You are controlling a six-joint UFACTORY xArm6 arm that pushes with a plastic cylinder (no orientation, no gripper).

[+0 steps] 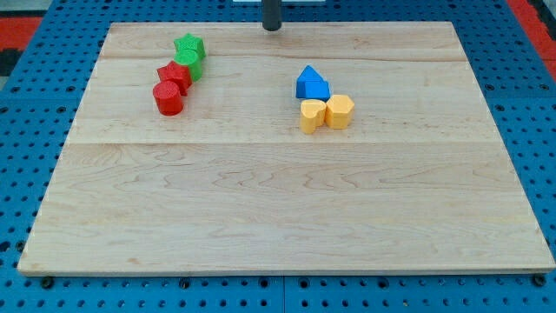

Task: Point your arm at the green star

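The green star (188, 45) lies near the view's top left of the wooden board (278, 200). Just below it sits a second green block (190, 66), round in shape. My tip (272, 27) is at the view's top edge, near the middle, well to the right of the green star and apart from every block.
A red block (174, 75) and a red cylinder (168, 98) sit just below-left of the green pair. Right of centre are two blue blocks (311, 83) with two yellow blocks (327, 113) below them. Blue pegboard surrounds the board.
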